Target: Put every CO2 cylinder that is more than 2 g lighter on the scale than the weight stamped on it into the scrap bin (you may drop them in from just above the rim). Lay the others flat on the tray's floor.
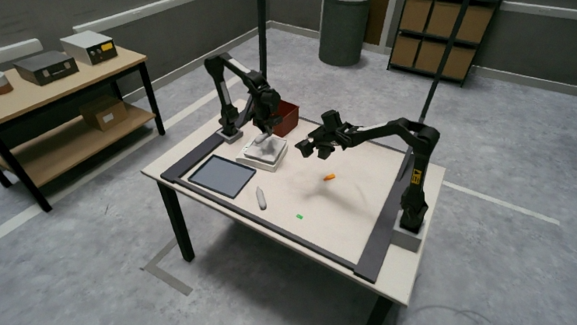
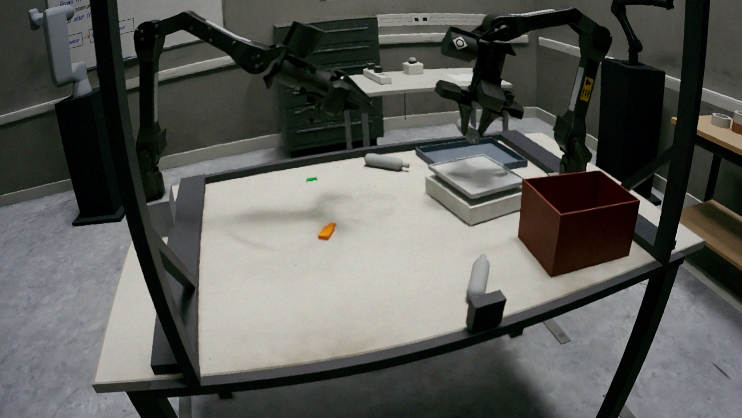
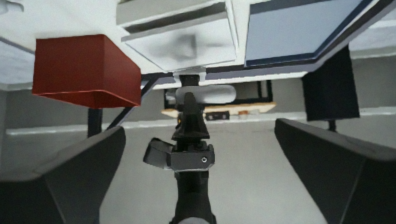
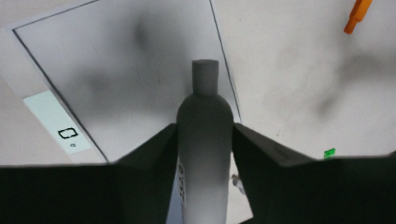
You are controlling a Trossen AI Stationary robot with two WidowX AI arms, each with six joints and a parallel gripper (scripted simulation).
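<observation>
Indoors, above grey flooring (image 1: 505, 133) (image 2: 51, 311) (image 3: 15, 65), a pale surface (image 1: 290, 190) (image 2: 311, 311) (image 3: 65, 17) (image 4: 300, 60) bears a scale (image 1: 266, 151) (image 2: 469, 207) (image 3: 180, 45) (image 4: 135, 75); right tool (image 1: 267, 131) (image 2: 473, 129) (image 3: 189, 94) (image 4: 205, 131) gripping a grey cylinder (image 1: 261, 138) (image 2: 471, 137) (image 3: 217, 94) (image 4: 205, 155), left tool (image 1: 312, 150) (image 2: 346, 106) (image 3: 200, 125) spread open.

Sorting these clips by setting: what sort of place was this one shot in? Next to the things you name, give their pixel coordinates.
Probably a lab or workshop: a metal drawer cabinet (image 2: 328, 51), a whiteboard with writing (image 2: 194, 12), and a shelf rack (image 1: 393, 50) of cardboard boxes stand around the work table.
</observation>
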